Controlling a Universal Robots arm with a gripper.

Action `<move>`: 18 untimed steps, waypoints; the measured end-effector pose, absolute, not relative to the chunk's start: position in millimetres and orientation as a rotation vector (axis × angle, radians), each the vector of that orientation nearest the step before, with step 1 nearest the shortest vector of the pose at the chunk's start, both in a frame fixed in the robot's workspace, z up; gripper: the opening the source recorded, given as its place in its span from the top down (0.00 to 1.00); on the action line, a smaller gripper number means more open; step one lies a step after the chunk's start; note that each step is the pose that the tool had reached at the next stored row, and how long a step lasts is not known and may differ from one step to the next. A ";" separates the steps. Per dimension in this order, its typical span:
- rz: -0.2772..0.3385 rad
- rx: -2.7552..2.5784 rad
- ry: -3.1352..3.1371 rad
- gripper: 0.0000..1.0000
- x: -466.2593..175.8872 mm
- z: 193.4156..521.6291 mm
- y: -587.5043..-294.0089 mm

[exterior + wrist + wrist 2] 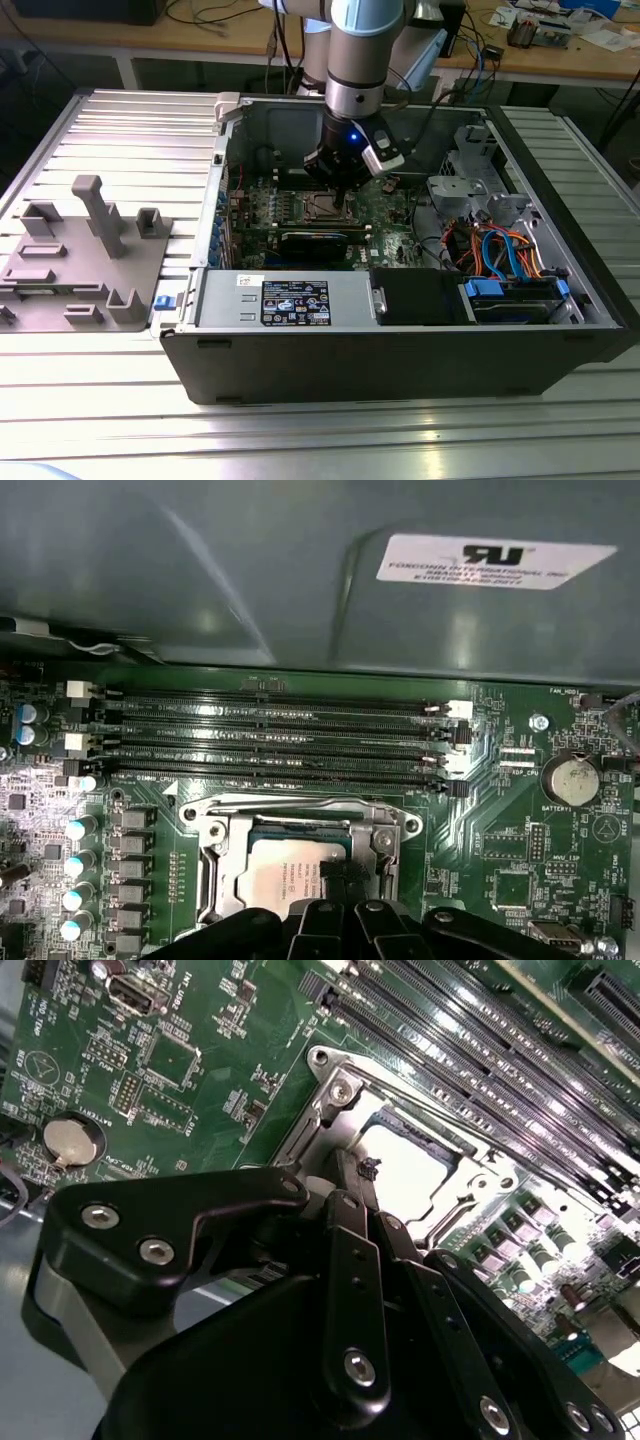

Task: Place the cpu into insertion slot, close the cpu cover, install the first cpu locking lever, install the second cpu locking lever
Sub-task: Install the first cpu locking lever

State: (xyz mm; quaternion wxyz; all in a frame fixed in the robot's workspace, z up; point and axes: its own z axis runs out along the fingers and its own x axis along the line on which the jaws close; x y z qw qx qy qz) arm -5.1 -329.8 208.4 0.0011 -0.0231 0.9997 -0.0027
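Note:
Inside the open computer case, the gripper (345, 193) hangs low over the insertion slot (325, 208) of the green motherboard. The cpu (285, 875) (405, 1165) lies flat in the slot, silver face up. The cpu cover (290, 825) (318, 1125) lies down around it, and the chip shows through its square window. The gripper (345, 880) (368, 1172) is shut, with its black fingertips pressed together at the socket's edge beside the chip. I see nothing between the fingers. Whether the tips touch a locking lever I cannot tell.
Long black memory slots (280, 735) run along one side of the socket, and a coin battery (572, 778) sits on another. A black card (315, 243), a grey power supply (290, 298) and a drive cage with cables (500, 250) crowd the case. A grey fixture (85, 250) stands at the exterior view's left.

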 end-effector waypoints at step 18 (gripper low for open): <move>-0.013 -0.073 3.139 0.89 -5.0 236.9 -330.9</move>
